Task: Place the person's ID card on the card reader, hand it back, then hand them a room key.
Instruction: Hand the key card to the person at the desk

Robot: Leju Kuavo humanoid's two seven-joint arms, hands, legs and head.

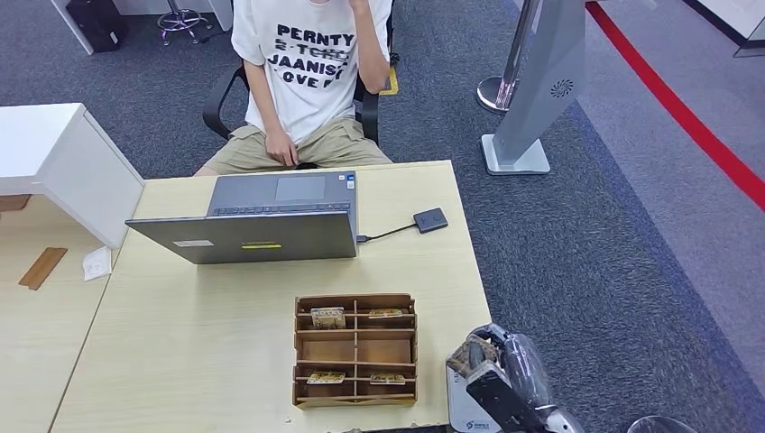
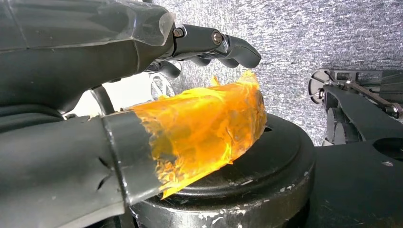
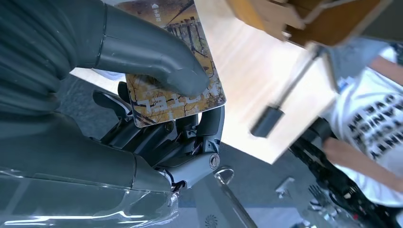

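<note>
My right hand [image 1: 501,374] hovers off the table's near right corner and pinches a brown patterned room key card [image 1: 469,354] between thumb and fingers. In the right wrist view the thumb presses that card [image 3: 178,97] against the dark fingers [image 3: 190,137]. The black card reader [image 1: 430,219] lies at the table's far right, cabled to the laptop [image 1: 262,225]. It also appears past the card [image 3: 267,121]. A seated person [image 1: 311,72] faces me across the table. My left hand [image 2: 95,57] hangs with its fingers apart and holds nothing.
A wooden card organiser [image 1: 355,349] with several key cards stands near the table's front edge, just left of my right hand. A white cabinet [image 1: 63,162] is at the left, and a grey kiosk stand [image 1: 532,99] is on the carpet at the right.
</note>
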